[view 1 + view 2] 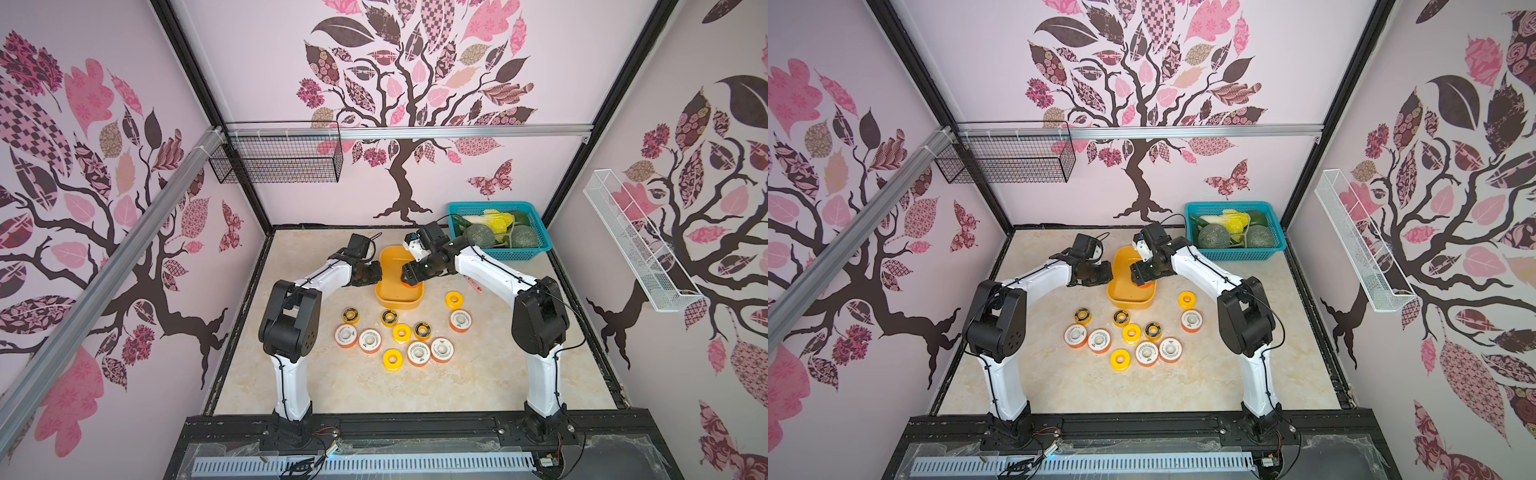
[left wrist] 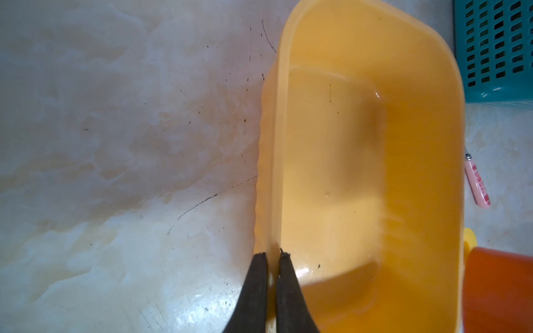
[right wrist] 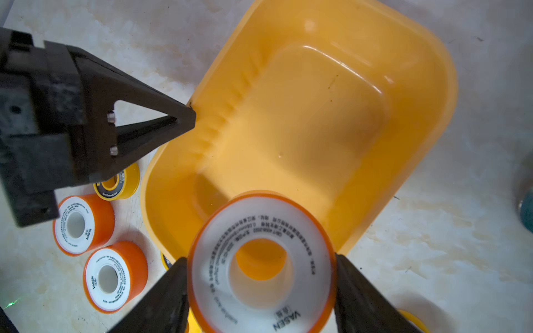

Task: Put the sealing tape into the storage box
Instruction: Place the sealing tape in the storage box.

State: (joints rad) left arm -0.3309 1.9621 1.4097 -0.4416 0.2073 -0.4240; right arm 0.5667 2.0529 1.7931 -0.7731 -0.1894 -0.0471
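"Right gripper (image 3: pixel 259 258): what has it got?"
"It is clamped across a white-faced round spool of sealing tape with an orange rim (image 3: pixel 259 219), one finger on each side and the flat face turned to the wrist camera."
"Which way from it is the shallow yellow-orange plastic storage box (image 3: pixel 317 115)?"
"Straight below, but only just. The spool hangs over the box's near end, close to the wall on the right arm's side. The box's long axis runs away from the robot, so the roomier part lies farther out."
"Left gripper (image 2: pixel 272 255)?"
"Pinched tight on the box's left wall, steadying it, I'd judge. Eleven other spools (image 1: pixel 370 340) lie on the marbled table (image 1: pixel 332 386), nearer the robot. Letting go here, or slightly farther in, should land the spool inside."
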